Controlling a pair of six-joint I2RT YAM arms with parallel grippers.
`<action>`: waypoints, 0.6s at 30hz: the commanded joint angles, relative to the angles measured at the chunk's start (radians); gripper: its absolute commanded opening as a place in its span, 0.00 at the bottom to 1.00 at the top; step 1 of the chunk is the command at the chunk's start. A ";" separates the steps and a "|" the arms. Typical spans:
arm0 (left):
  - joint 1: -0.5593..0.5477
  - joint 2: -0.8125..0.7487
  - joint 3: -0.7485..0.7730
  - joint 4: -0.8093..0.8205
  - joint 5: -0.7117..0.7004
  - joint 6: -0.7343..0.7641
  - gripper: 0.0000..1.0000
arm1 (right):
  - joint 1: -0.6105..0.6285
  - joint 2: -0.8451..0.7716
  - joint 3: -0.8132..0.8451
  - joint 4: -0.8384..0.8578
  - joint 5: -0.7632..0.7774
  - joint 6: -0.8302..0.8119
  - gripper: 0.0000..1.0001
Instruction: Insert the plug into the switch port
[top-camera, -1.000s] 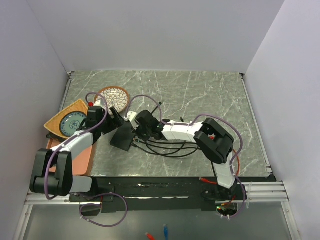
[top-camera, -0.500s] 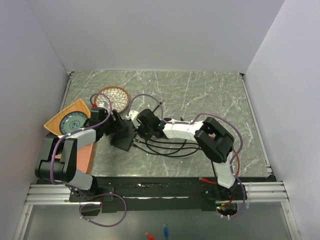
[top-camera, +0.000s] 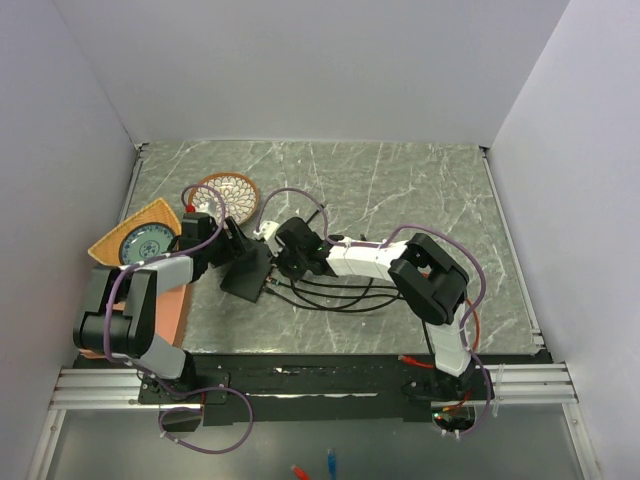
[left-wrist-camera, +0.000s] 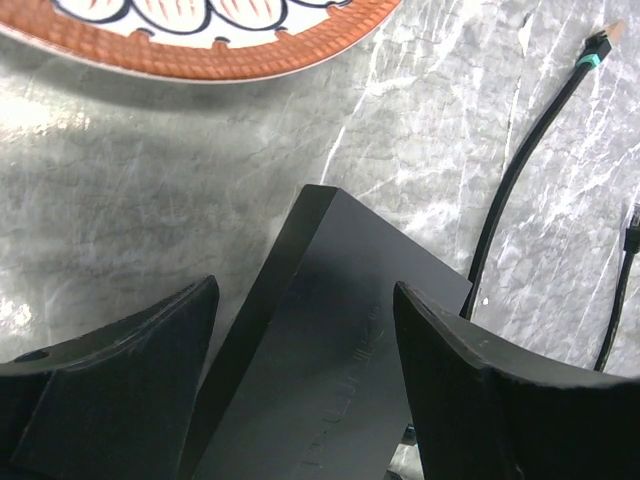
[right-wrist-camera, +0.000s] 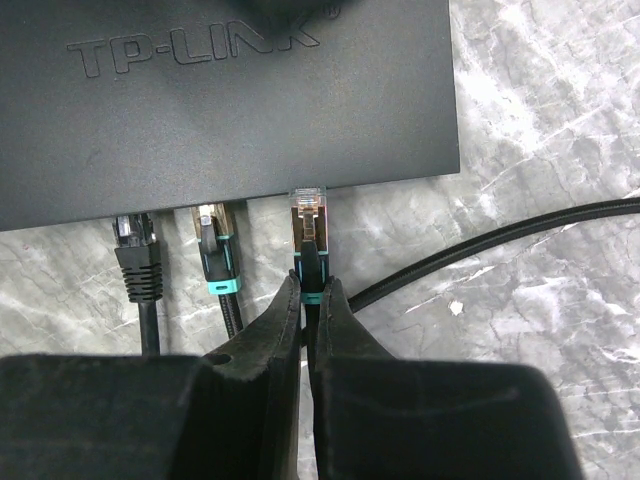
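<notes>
Right end effector (right-wrist-camera: 308, 287) pinches plug (right-wrist-camera: 309, 215) (at switch (right-wrist-camera: 230, 100)); left end effector (left-wrist-camera: 302, 292) straddles it

Counted from beside the table (top-camera: 400, 190):

- Switch (right-wrist-camera: 230, 100): one.
- Plugs along its socket edge: three. I make out one black plug (right-wrist-camera: 135, 255), one teal-collared plug (right-wrist-camera: 218, 262) and one clear-tipped plug (right-wrist-camera: 308, 215).
- Loose cable ends on the marble: two, namely one teal-banded end (left-wrist-camera: 598, 45) and one black end (left-wrist-camera: 632, 220).
- Dishes: three, namely one round patterned dish (top-camera: 228, 190), one orange fan-shaped dish (top-camera: 135, 243) and one green round plate.
- Orange tray (top-camera: 172, 308): one.
- Grippers: two, the left gripper (left-wrist-camera: 305, 300) and the right gripper (right-wrist-camera: 308, 290), with two fingers each.
- Black cables: they overlap, so I cannot give an exact count.
</notes>
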 joint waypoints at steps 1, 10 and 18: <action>0.004 0.031 0.020 0.019 0.041 0.030 0.75 | 0.000 0.038 -0.054 -0.194 -0.006 0.005 0.00; 0.004 0.068 0.044 0.033 0.082 0.048 0.66 | 0.000 0.031 -0.041 -0.239 0.000 -0.035 0.00; 0.004 0.100 0.052 0.043 0.116 0.055 0.58 | 0.003 0.006 -0.045 -0.211 -0.019 -0.027 0.00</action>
